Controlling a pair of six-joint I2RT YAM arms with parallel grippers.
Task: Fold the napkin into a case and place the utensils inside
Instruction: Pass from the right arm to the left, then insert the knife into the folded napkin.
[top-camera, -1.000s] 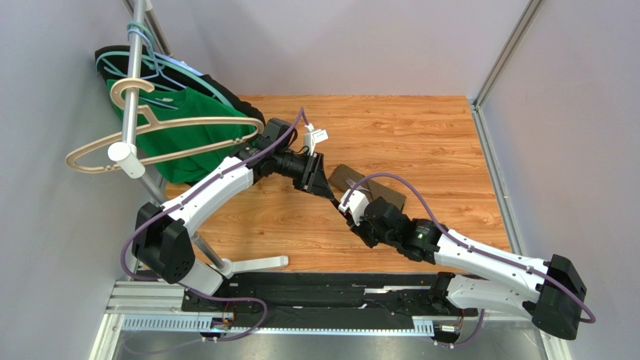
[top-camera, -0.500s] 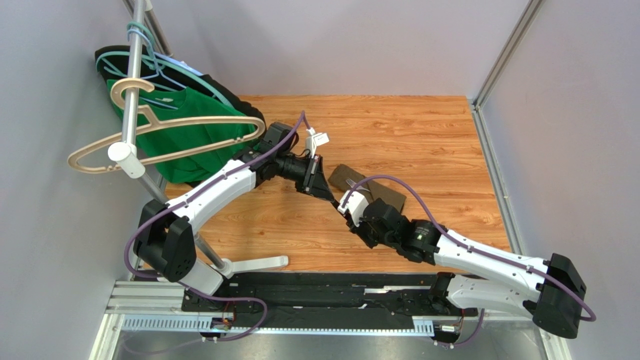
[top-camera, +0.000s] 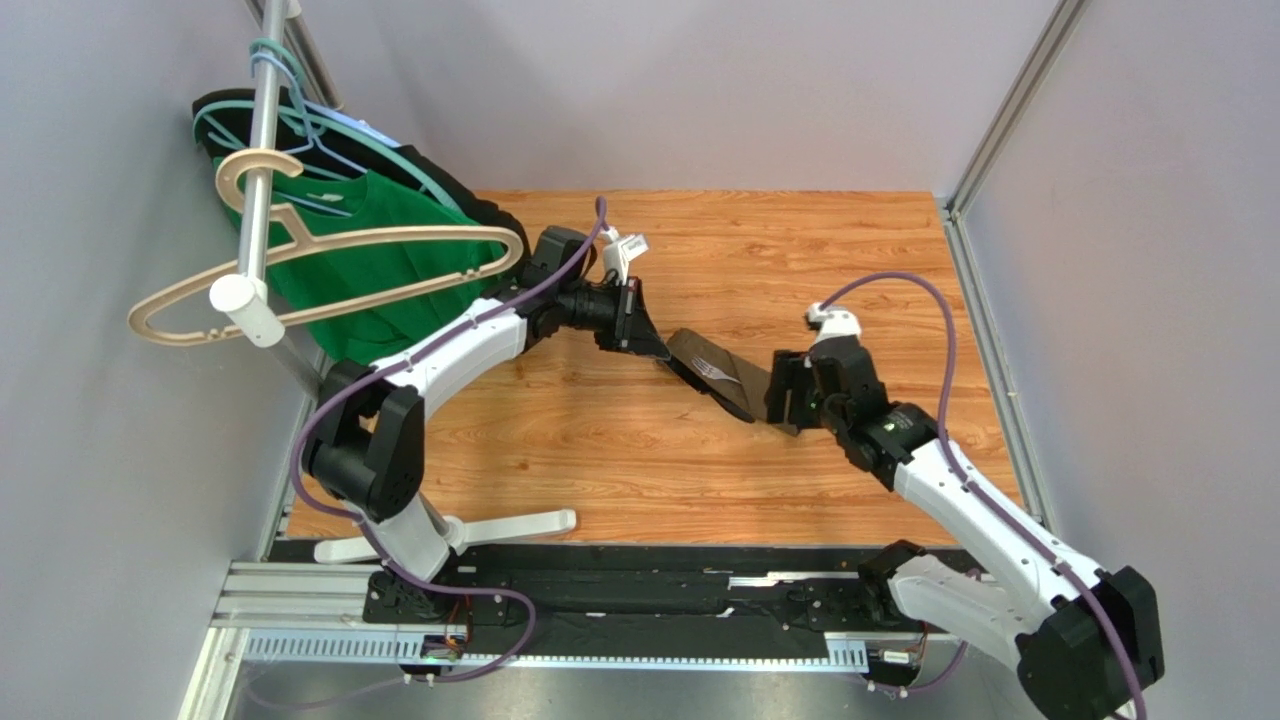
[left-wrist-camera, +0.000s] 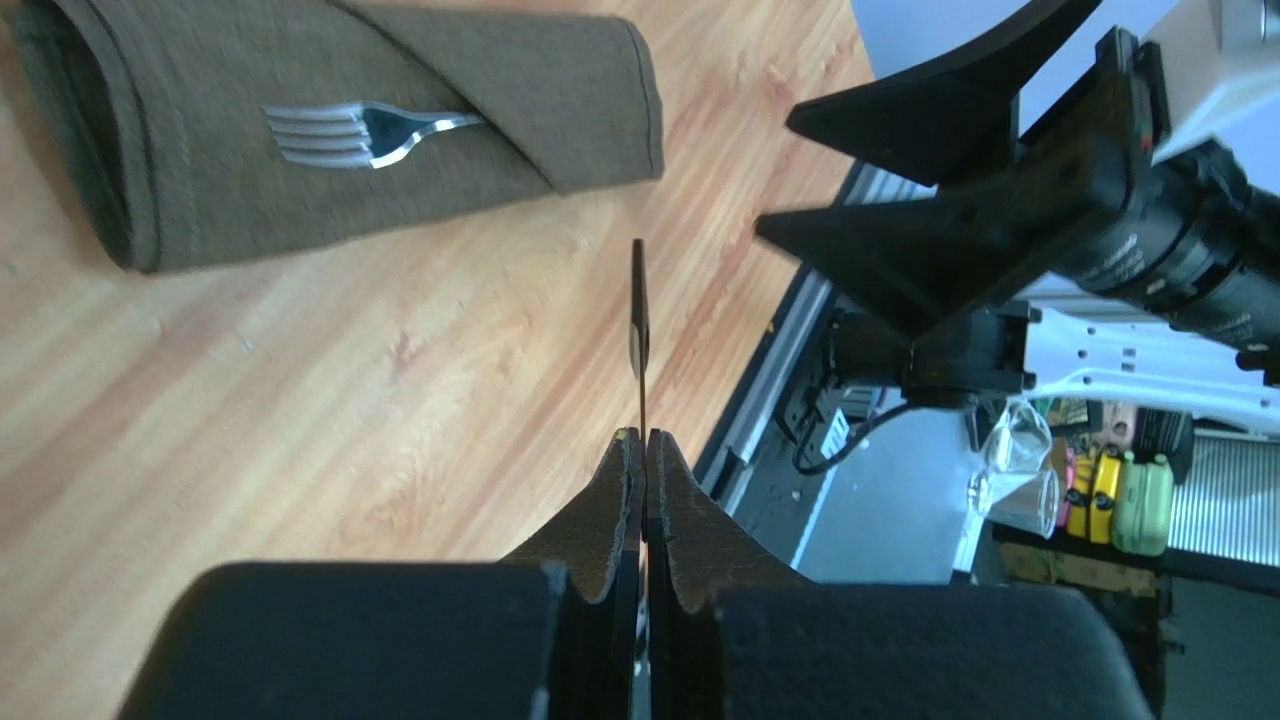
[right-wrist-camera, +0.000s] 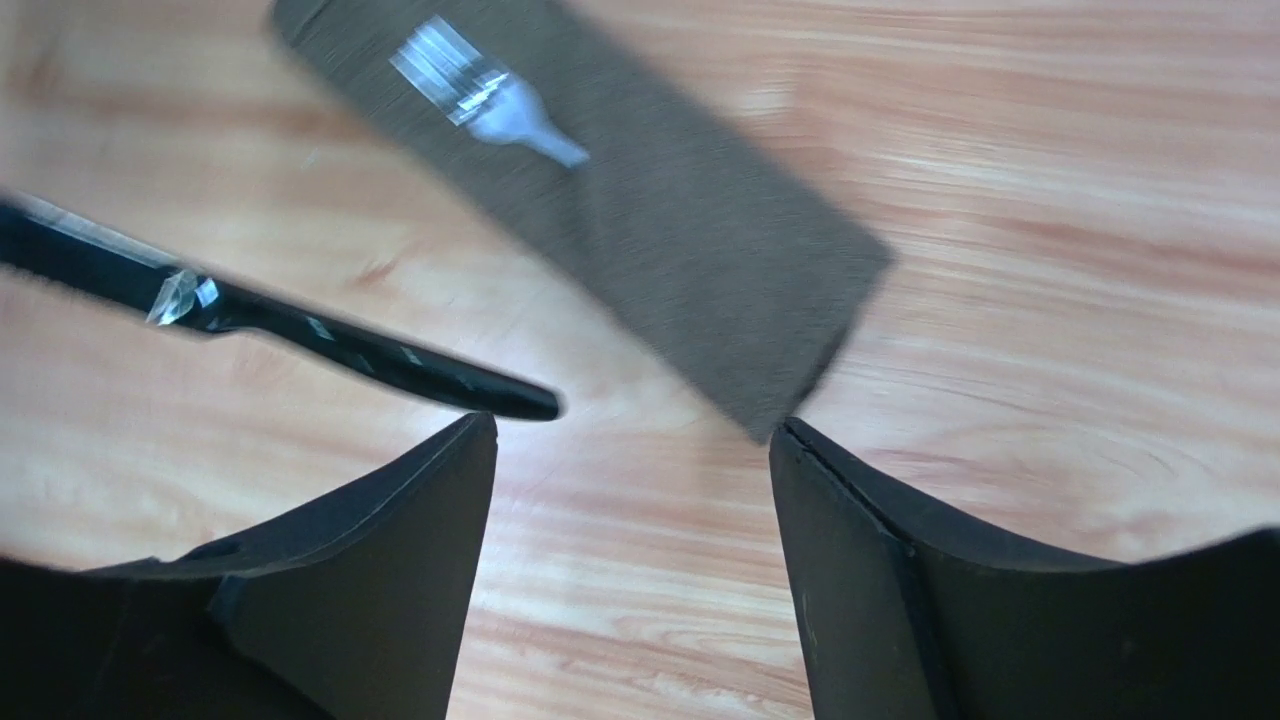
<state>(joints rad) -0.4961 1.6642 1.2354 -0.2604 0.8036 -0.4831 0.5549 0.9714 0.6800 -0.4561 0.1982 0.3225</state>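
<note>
The olive-brown napkin (top-camera: 721, 374) lies folded into a narrow case (left-wrist-camera: 181, 135) on the wooden table, with a fork's silvery tines (left-wrist-camera: 353, 134) sticking out of its fold. The same case (right-wrist-camera: 661, 225) and fork (right-wrist-camera: 481, 83) show in the right wrist view. My left gripper (left-wrist-camera: 643, 438) is shut on a slim dark utensil (left-wrist-camera: 639, 323), seen edge-on and held well above the table, short of the case. Its dark handle (right-wrist-camera: 376, 353) reaches into the right wrist view. My right gripper (right-wrist-camera: 631, 435) is open and empty, just to the right of the case's end.
A green shirt (top-camera: 368, 270) hangs on hangers from a metal rack (top-camera: 265, 143) at the back left, with a wooden hanger (top-camera: 323, 258) in front. The rack's foot (top-camera: 504, 527) stands on the near left of the table. Grey walls close in both sides.
The two grippers met over the table by the case. My left gripper has since shut on the utensil, and my right gripper has opened and drawn away to the right.
</note>
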